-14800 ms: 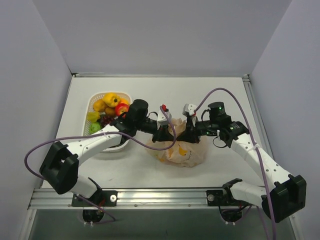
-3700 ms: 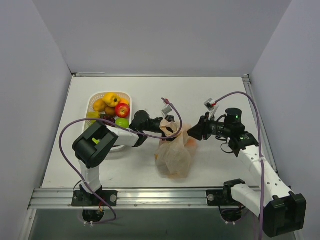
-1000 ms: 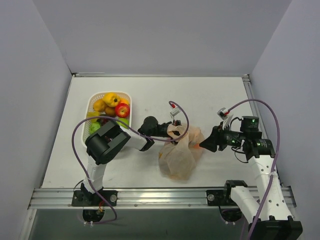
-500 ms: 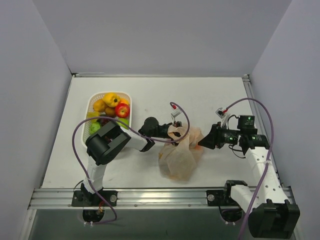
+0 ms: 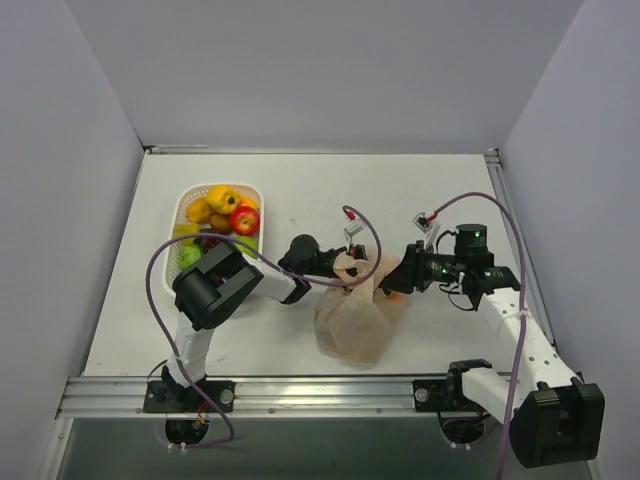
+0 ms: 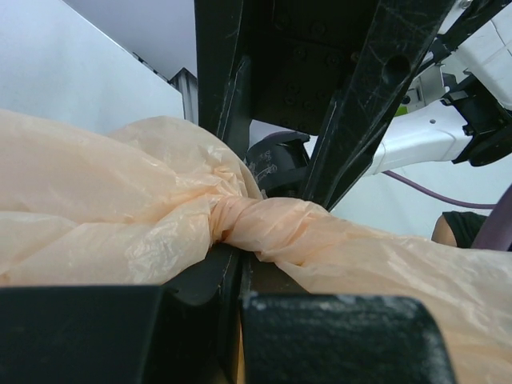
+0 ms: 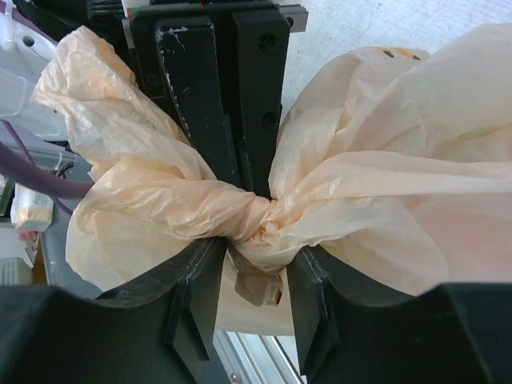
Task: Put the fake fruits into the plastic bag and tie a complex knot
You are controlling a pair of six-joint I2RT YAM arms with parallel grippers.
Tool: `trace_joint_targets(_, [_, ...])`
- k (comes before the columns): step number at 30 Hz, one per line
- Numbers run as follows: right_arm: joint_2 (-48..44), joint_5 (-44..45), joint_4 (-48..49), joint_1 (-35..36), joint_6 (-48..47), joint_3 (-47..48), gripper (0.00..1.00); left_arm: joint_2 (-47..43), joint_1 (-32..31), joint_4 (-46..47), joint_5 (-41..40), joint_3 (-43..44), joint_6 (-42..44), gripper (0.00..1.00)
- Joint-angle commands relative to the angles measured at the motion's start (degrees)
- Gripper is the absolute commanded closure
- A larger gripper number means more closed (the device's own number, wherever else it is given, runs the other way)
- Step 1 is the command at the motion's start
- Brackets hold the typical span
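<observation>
The plastic bag (image 5: 352,315) lies mid-table, pale orange and crinkly, with its top twisted into a knot (image 7: 264,218). My left gripper (image 5: 340,266) comes in from the left and is shut on the bag's film just below the knot (image 6: 240,220). My right gripper (image 5: 397,280) faces it from the right. Its jaws stand partly apart with the knot at their tips and a loose flap (image 7: 260,288) hanging between them. Several fake fruits (image 5: 224,205) sit in the white basket (image 5: 183,212): a yellow one, a red apple (image 5: 243,220) and a green one (image 5: 190,255).
The basket stands at the left, close behind my left arm's elbow (image 5: 215,290). Purple cables (image 5: 365,225) loop over both wrists near the bag. The metal rail (image 5: 320,395) runs along the near table edge.
My right gripper has moved right, then back towards the bag, and now sits right at the knot. The stretched bag top has slackened. My left gripper has moved right and a little lower, still shut.
</observation>
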Motion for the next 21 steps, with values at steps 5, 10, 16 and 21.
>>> trace_joint_targets(5, [1.12,2.18,18.07,3.9,13.4,-4.46,0.62,1.31,-0.68,17.61,-0.46,3.79,-0.96,1.0])
trace_joint_targets(10, [2.18,2.98,30.92,5.23,22.56,-5.35,0.62,2.1,-0.86,18.14,-0.02,4.41,-1.31,1.0])
trace_joint_targets(16, [1.66,-0.62,7.81,0.42,8.79,1.84,0.42,1.05,-0.07,17.18,-0.2,3.53,-0.52,1.0])
trace_joint_targets(21, [-0.46,-3.44,-13.51,-5.67,-9.3,7.65,0.27,0.96,0.02,17.35,-0.73,2.57,-0.35,1.0])
